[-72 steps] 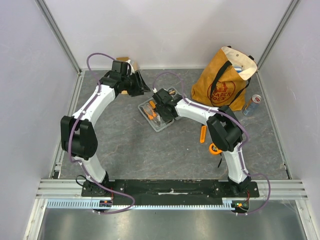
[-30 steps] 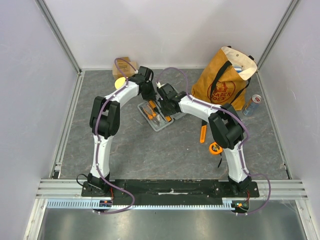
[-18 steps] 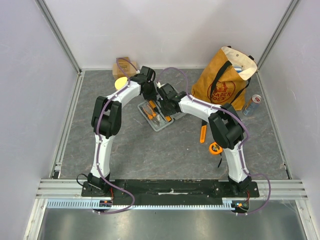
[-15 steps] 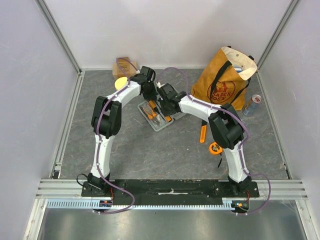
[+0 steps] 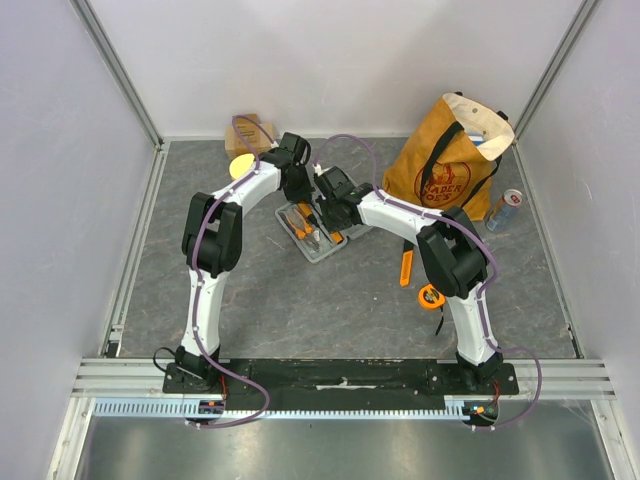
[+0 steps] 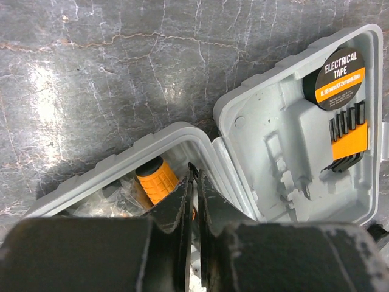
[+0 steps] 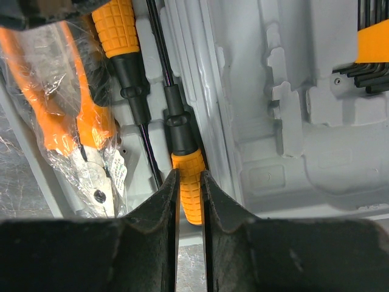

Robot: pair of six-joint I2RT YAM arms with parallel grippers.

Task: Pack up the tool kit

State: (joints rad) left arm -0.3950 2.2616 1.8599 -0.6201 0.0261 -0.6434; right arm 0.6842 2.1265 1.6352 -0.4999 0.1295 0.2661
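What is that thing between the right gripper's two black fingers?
An orange screwdriver handle, lying in the grey case. The right gripper pinches it from both sides. The right wrist view shows it.

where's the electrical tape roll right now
In the left wrist view the electrical tape roll sits upper right, in the top corner of the right-hand half of the open grey case, just above the hex keys.

case (image 6: 292,176): pale grey
screwdriver (image 7: 186,165): orange grip, black collar
tape roll (image 6: 340,76): black (white lettering)
tabletop (image 6: 121,73): dark grey, veined
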